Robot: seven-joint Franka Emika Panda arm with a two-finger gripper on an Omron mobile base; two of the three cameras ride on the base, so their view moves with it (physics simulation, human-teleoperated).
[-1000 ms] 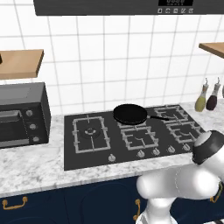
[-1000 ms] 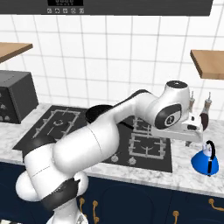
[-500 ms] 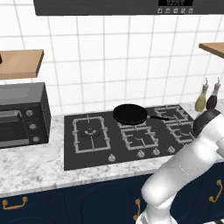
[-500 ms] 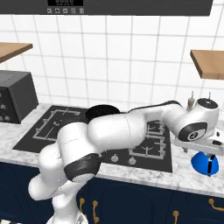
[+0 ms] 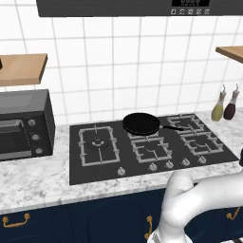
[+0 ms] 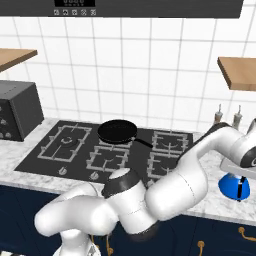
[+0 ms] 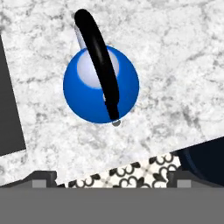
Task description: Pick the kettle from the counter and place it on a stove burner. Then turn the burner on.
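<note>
Gripper (image 7: 112, 177) poised above the blue kettle (image 7: 101, 85), fingers (image 7: 41, 177) spread wide and empty, kettle standing on the marble counter (image 7: 175, 65) right of the cooktop (image 6: 75, 155); nothing grasped yet, with lifting, placing on the burner (image 6: 167, 165) and knob-turning all ahead.

The arm (image 6: 165, 192) is built of thick, rounded, glossy white segments with a smooth shell. Between two of them sits a dark, near-black joint (image 6: 125, 181), shaped like a rounded cap. At about three o'clock in the right base view the wrist (image 6: 246, 150) is a white ball-like housing with a grey band across it. The hand (image 7: 112, 178) shows as two small dark grey finger tips (image 7: 41, 178), blocky and square-edged. In the left base view the white shell (image 5: 199, 199) looks seamless, though screws may be too small to tell.
</note>
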